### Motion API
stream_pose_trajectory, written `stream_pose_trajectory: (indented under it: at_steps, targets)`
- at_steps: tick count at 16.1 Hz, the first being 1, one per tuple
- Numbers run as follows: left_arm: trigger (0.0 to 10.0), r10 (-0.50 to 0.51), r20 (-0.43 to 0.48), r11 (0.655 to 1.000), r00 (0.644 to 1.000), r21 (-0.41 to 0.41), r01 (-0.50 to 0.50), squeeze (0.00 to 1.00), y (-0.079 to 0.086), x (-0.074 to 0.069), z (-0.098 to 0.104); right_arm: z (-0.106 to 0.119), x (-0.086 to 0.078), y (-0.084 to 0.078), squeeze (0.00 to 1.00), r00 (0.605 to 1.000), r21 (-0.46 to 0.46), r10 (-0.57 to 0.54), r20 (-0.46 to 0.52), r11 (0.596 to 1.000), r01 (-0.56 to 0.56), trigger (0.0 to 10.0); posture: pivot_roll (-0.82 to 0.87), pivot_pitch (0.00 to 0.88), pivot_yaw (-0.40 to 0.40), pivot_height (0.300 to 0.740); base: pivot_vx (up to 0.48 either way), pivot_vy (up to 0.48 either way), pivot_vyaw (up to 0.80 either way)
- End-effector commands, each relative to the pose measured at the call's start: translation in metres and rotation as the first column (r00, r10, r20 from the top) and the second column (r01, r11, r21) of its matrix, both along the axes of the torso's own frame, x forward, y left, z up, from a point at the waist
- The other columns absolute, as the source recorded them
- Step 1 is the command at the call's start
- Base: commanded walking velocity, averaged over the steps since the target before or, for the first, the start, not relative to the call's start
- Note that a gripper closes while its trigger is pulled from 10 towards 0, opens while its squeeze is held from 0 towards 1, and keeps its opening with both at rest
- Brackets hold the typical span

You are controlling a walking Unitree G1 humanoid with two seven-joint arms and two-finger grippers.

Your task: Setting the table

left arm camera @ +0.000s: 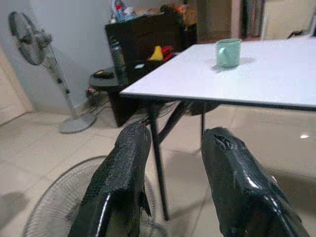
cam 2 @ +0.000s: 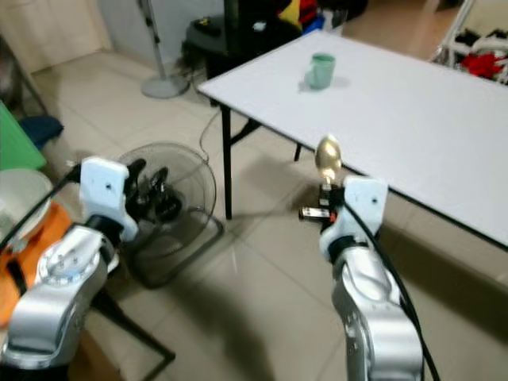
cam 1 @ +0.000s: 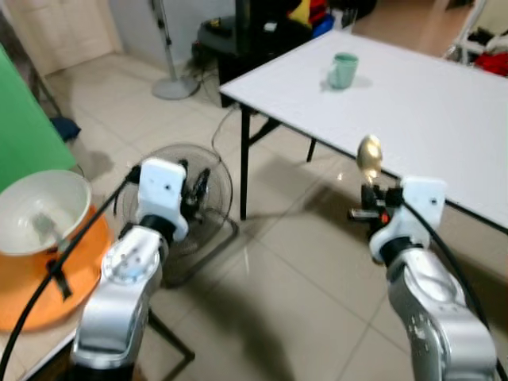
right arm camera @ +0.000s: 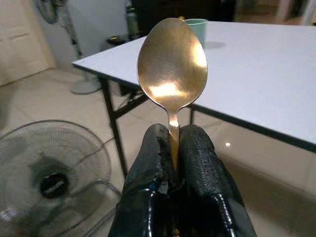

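I am carrying a gold spoon (right arm camera: 172,69) to the white table (cam 1: 444,111), so the step in hand is bringing cutlery over. My right pincer (right arm camera: 174,148) is clamping the spoon by its handle, bowl standing upright above the fingertips. The table edge is lying ahead of this pincer and below it, with a green cup (cam 1: 344,70) far beyond on the top. My left pincer (left arm camera: 173,148) is hanging empty, fingers parted, over a floor fan (cam 1: 190,198). Next, I judge, I need to step closer, carry the spoon over the edge and lay it flat.
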State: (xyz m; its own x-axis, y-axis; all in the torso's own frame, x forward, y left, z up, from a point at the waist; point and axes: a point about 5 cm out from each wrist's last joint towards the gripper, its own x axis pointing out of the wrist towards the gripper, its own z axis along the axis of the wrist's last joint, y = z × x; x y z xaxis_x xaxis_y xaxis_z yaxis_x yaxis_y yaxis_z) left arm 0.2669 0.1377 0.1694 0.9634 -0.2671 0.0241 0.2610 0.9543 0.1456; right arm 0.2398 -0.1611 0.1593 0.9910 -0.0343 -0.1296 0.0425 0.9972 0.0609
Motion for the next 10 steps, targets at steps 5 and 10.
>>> stream_pose_trajectory:
  at_steps: [5, 10]
  targets:
    - [10.0, -0.004, -0.015, 1.000, 1.000, 0.011, 0.004, 0.00, 0.0020, 0.0031, -0.0011, 0.0025, -0.0007, 0.0003, 0.00, 1.000, -0.007, -0.008, -0.002, 1.000, 0.008, 10.0, 0.02, 0.000, 0.048, 0.740, 0.310, 0.000, -0.48]
    - [10.0, 0.000, -0.013, 1.000, 1.000, 0.013, 0.000, 0.00, 0.0028, 0.0066, 0.0003, 0.0040, 0.0005, 0.0018, 0.00, 1.000, -0.004, -0.003, 0.010, 1.000, 0.004, 10.0, 0.02, 0.000, 0.051, 0.740, 0.311, 0.000, -0.28]
